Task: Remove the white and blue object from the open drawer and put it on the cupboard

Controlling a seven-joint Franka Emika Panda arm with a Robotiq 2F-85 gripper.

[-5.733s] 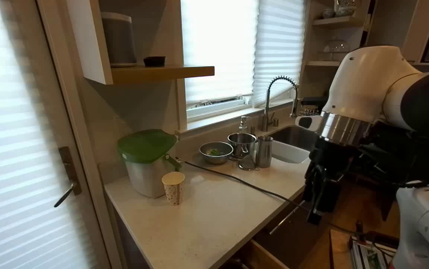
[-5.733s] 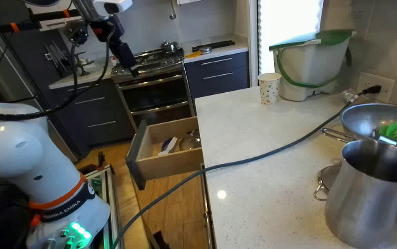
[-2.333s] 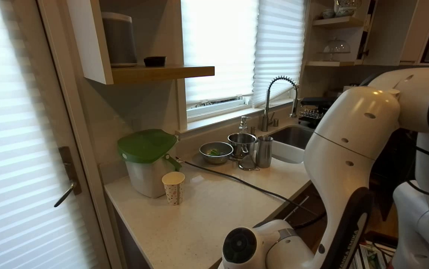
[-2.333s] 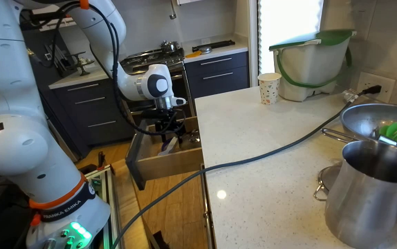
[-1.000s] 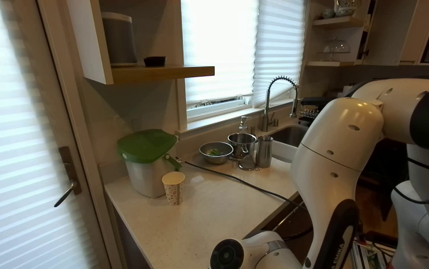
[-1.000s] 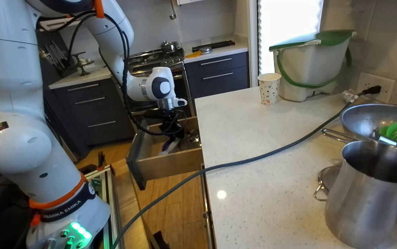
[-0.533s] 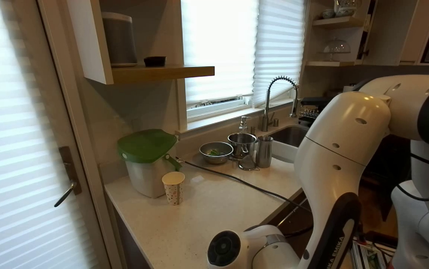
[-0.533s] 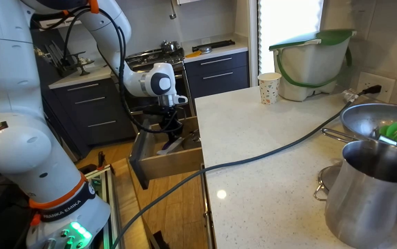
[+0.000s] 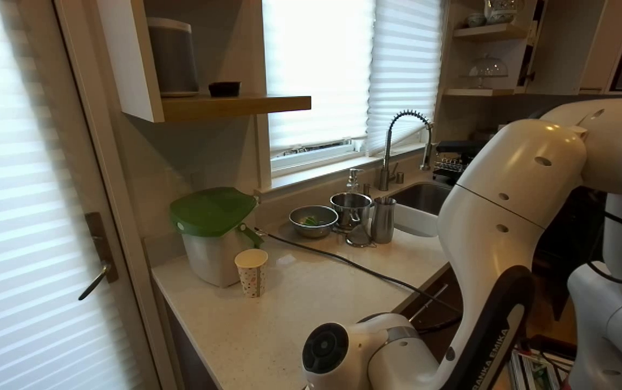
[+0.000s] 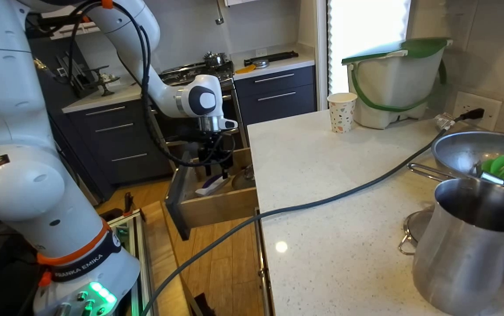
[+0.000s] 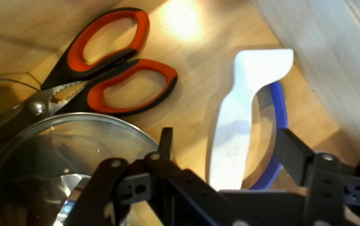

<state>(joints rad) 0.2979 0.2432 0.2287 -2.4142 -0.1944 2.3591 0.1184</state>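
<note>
The white and blue object [image 11: 235,125] lies on the drawer's floor. Its white handle has a hooked end and a blue curved strip beside it. It also shows in an exterior view [image 10: 210,188]. The open drawer [image 10: 219,207] is pulled out from the cupboard [image 10: 318,166], whose pale top also shows in an exterior view [image 9: 300,325]. My gripper [image 11: 228,147] is open above the object; the white handle shows between the fingers, and one finger overlaps the blue strip. The gripper [image 10: 217,170] points down into the drawer. In the remaining exterior view the gripper and drawer are hidden.
In the drawer, orange-black scissors [image 11: 120,72] and a glass lid [image 11: 82,138] lie beside the object. A cable [image 10: 322,199] crosses the cupboard top. A paper cup [image 10: 342,114], green-lidded bin [image 10: 392,83], metal pitcher [image 10: 467,259] and metal bowl [image 10: 467,147] stand there.
The gripper went down into the drawer, looked closed at the object half a second ago, and is now higher with fingers apart. The object and drawer have shifted slightly.
</note>
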